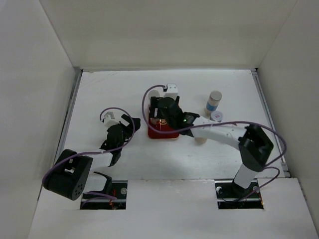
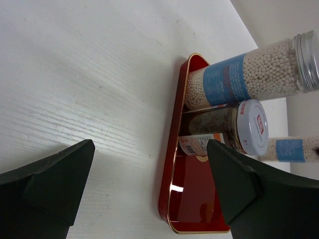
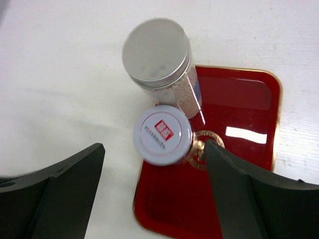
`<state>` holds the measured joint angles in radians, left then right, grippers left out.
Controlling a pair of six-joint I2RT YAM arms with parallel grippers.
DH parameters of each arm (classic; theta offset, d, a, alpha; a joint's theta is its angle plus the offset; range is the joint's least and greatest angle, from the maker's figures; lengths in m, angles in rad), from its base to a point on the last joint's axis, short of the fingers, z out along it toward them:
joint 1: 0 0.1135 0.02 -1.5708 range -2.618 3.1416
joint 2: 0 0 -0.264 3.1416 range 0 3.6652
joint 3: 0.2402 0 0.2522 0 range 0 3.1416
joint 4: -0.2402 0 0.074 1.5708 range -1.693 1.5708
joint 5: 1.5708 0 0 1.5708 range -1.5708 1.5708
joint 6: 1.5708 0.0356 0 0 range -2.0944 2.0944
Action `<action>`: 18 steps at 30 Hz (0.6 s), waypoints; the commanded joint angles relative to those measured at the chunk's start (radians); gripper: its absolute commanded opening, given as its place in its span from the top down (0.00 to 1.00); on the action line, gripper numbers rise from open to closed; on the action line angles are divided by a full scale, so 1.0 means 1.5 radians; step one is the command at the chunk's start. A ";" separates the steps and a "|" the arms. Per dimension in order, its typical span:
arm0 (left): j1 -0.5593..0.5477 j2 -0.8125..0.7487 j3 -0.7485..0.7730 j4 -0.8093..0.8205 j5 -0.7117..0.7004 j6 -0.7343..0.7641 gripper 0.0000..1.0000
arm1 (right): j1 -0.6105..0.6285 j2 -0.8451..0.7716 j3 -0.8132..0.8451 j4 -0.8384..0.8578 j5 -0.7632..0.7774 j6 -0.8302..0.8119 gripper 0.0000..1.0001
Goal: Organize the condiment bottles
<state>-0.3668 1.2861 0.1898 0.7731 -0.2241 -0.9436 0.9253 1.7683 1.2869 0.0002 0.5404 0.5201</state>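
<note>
Right hand point(image 3: 153, 147) is released above two condiment bottles set side by side at one end of the flat red rectangular tray point(image 3: 239, 164): tall silver-capped bottle point(image 3: 157, 52) and shorter white-capped bottle point(image 3: 163, 134). Left hand point(image 2: 149, 144) is released and empty over the white surface point(image 2: 99, 74) beside the tray. Three further bottles point(image 1: 214, 102) point(image 1: 217, 116) sit on the surface, apart from the tray

Black-jointed white left arm point(image 1: 70, 177) and right arm point(image 1: 219, 133) (purple cables point(image 1: 143, 107)).

I record two obstacles at one end of the red tray point(image 3: 239, 164): a silver-capped bottle point(image 3: 157, 50) and a white-capped bottle point(image 3: 163, 134), close together. The tray's other half is bare. Open desk point(image 1: 124, 94) lies to its left. A tall bottle point(image 1: 215, 101), a short bottle point(image 1: 217, 116) and one more bottle stand to its right.
</note>
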 commanded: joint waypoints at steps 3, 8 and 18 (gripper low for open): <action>0.001 -0.009 0.002 0.032 0.006 -0.003 0.00 | 0.019 -0.212 -0.125 -0.009 0.065 0.007 0.14; 0.001 -0.003 0.003 0.032 0.005 -0.003 0.00 | -0.014 -0.419 -0.295 -0.088 0.126 0.036 0.25; 0.000 -0.015 0.001 0.032 -0.007 -0.001 0.00 | -0.137 -0.511 -0.419 -0.210 0.085 0.081 0.08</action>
<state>-0.3672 1.2861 0.1898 0.7742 -0.2253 -0.9436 0.7418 0.9768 0.6624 -0.2798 0.6964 0.6189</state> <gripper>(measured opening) 0.997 0.919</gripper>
